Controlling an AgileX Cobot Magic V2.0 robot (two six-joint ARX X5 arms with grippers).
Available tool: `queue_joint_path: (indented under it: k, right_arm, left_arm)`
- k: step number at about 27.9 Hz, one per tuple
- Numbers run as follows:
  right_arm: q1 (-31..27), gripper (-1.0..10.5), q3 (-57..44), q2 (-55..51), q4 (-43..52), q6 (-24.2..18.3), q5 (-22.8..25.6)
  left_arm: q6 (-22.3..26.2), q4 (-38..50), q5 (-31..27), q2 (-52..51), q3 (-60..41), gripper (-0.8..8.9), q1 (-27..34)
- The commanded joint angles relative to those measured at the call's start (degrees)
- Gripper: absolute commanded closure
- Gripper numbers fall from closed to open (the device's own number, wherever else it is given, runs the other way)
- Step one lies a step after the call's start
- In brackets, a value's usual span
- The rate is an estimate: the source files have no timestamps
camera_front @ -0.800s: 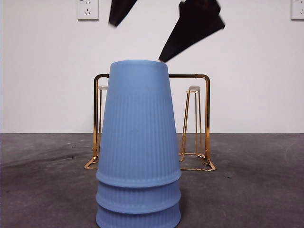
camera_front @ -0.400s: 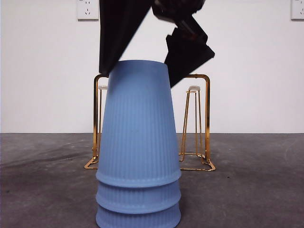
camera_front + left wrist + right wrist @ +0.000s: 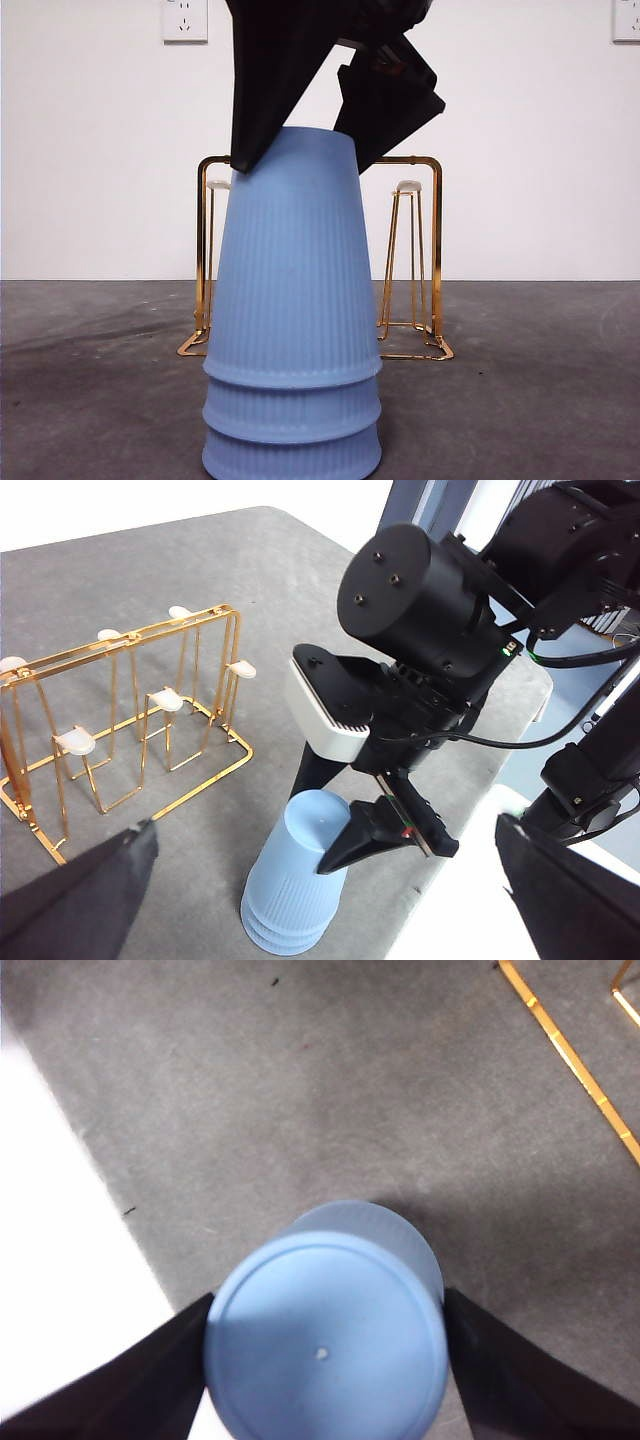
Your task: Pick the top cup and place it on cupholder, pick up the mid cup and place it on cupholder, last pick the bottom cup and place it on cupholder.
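Cupholder [image 3: 420,255] stands behind the cup stack [image 3: 292,320], partly hidden.

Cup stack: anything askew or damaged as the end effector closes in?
Slightly. The top cup leans a little off vertical on the two cups beneath, with the right end effector straddling its upper end. No damage or spill shows; the cupholder stands upright behind.

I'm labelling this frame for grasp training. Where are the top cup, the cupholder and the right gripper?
top cup [image 3: 292,270]: front view, ribbed side wall.
cupholder [image 3: 132,643]: left wrist view, top bar of the gold frame.
right gripper [image 3: 325,1365]: right wrist view, midway between the jaws flanking the cup.
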Motion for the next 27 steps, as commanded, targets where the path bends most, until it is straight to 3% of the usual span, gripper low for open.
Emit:
queue_joint_path:
  k: [1,20,27]
  right_arm:
    - [0.90,6.8,1.25,0.59,0.22,0.50,-0.44]
    - [0.87,6.8,21.86,0.59,-17.11,0.48,-0.11]
    - [-0.39,6.8,29.20,0.59,-22.03,0.31,10.03]
  left_arm:
    - [0.00,0.52,0.48,0.20,1.14,2.84,-0.46]
    - [-0.02,0.52,0.48,0.20,1.14,2.84,-0.81]
    - [-0.02,0.52,0.50,0.20,1.14,2.84,-0.81]
